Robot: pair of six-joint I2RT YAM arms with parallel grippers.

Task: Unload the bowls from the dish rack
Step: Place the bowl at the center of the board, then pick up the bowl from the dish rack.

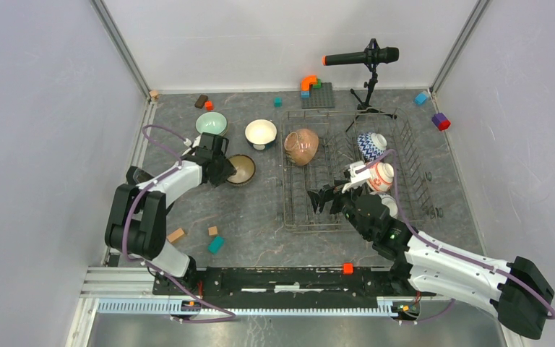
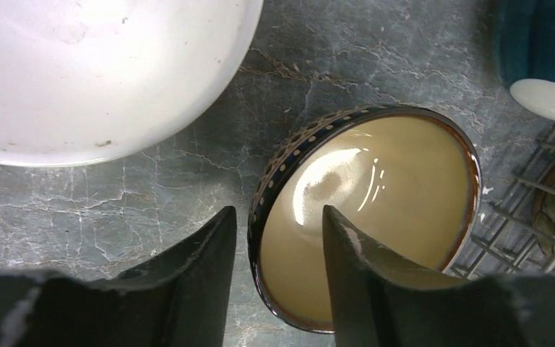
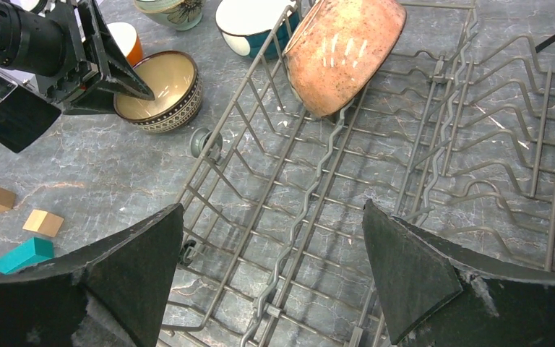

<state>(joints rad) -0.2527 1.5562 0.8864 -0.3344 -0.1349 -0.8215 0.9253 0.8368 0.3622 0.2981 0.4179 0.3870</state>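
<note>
left tool (image 2: 278, 217) astride tan bowl (image 2: 390, 181) rim, jaws loose; bowl on table (image 2: 152, 195)

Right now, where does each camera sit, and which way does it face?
Top external: above and behind the arm bases, looking down on the table; the left gripper, right gripper and dish rack show.
Left wrist: on the left arm, looking down at the patterned bowl; left gripper open astride its rim.
Right wrist: over the dish rack, facing the orange speckled bowl; right gripper open in the foreground.
Both wrist views share the patterned bowl.
</note>
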